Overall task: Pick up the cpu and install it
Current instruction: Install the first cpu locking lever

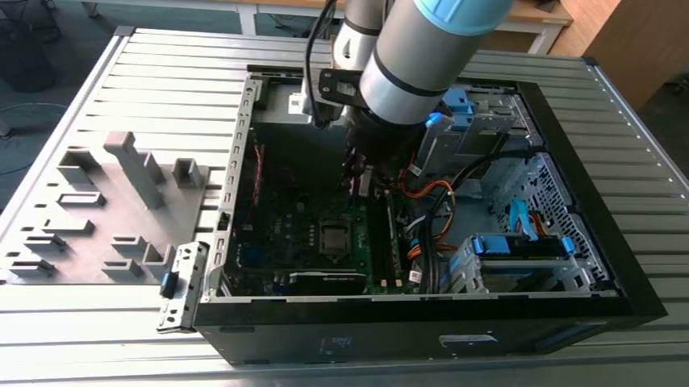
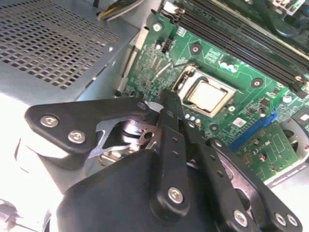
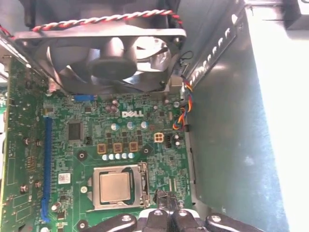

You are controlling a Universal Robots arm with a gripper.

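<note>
As I have the arm (image 1: pixel 425 56) reaching down into the open computer case (image 1: pixel 431 332), gripper (image 2: pixel 167 99): low over the green board (image 3: pixel 145 145), tips just beside a corner of the socket (image 3: pixel 140 186), not touching the cpu (image 3: pixel 115 186).
jaws: together, nothing between them as far as I see in both wrist views.
cpu: lying flat in the socket, silver top up, square to it, apart from the gripper.
socket: metal frame around the cpu on all sides, about mid-board. I can't tell whether it's latched.
board: flat on the case floor. A long blue slot (image 3: pixel 47 164) sits well to one side of the socket, and black memory slots (image 2: pixel 231 34) run along another side.
fan (image 3: pixel 108 58): at the case wall just past the board's edge, with a red-and-black twisted wire (image 3: pixel 96 20) across its top.
case: on its side, open face up, on the slatted metal table (image 1: pixel 161 64), toward the table edge nearest the exterior camera.
cables (image 1: pixel 431 197): orange and black bundle beside the board, on the exterior view's right.
tray (image 1: pixel 183 214): grey, with upright blocks, on the table at the exterior view's left of the case. I can't tell if it's touching the case or just beside it.
</note>
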